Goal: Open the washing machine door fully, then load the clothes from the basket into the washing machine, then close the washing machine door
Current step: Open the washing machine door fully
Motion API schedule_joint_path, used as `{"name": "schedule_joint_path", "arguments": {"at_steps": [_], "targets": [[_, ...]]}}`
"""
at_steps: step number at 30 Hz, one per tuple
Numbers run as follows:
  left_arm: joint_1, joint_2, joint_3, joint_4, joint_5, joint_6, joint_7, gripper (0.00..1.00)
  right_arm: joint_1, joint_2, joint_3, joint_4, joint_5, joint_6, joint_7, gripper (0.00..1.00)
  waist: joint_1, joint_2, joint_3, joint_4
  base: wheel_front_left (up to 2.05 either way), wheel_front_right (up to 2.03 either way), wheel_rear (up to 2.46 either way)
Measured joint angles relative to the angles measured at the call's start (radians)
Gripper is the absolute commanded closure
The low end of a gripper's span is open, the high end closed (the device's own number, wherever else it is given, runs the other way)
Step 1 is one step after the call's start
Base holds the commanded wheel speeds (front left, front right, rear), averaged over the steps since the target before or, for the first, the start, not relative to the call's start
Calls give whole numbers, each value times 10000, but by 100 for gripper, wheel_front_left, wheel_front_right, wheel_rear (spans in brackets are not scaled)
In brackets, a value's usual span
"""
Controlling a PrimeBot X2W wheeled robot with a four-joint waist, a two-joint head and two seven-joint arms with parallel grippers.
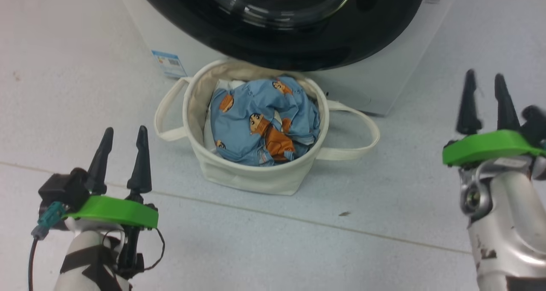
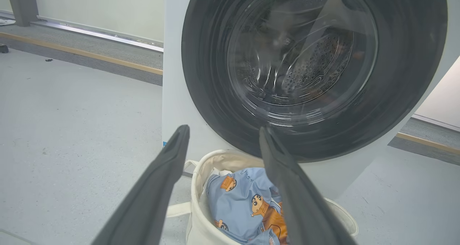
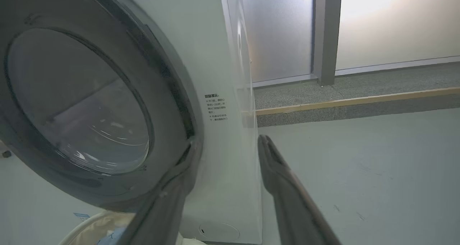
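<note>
- The washing machine door [image 1: 298,43] sits shut, flush against the white washing machine [image 2: 174,94]. The steel drum [image 2: 320,58] shows through its bulging glass.
- The door looks rigid and hinged. Its glossy black rim is probably slippery, and the glass offers no hold. Hooking a fingertip behind the rim's edge on the robot's right, where the right wrist view shows a dark gap, seems the best purchase.
- The clothes [image 1: 264,120] look soft, light and crumpled. They lie in the cream basket [image 1: 256,178] on the floor [image 1: 298,240], just below the door. Pinching a raised fold should lift them.
- The canvas basket may tip if tugged.
- The left jaws stand wide and empty, and the right jaws are also apart and empty.
</note>
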State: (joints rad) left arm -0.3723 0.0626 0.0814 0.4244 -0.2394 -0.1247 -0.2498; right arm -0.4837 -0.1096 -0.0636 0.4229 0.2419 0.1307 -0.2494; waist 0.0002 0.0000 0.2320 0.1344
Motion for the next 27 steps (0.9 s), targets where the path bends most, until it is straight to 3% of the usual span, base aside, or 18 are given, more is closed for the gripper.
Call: {"name": "schedule_joint_path", "arguments": {"at_steps": [8,11,15,20,27], "targets": [[-458,-40,17,-155,4,0,-2,0,-1337,-240,-531,988,3595,0,2,100,1,0,832,192,0,0,0],[-586,-69,-8,-155,4,-2,-2,0,-1847,-472,-523,1350,5561,0,384,100,1,0,1076,286,0,0,0],[-687,-100,-40,-249,0,-2,-2,0,-2395,-775,-372,790,8799,-2,1680,100,0,0,1367,424,0,0,0],[-833,-100,-150,-291,-13,-2,-2,0,-2824,-1383,-508,481,10539,-2,2433,100,0,0,1679,538,0,0,0],[-1010,-90,-257,-393,-119,-2,-2,0,-3504,-2088,-146,374,11703,-2,3672,100,1,1,2218,778,0,0,0]]}}
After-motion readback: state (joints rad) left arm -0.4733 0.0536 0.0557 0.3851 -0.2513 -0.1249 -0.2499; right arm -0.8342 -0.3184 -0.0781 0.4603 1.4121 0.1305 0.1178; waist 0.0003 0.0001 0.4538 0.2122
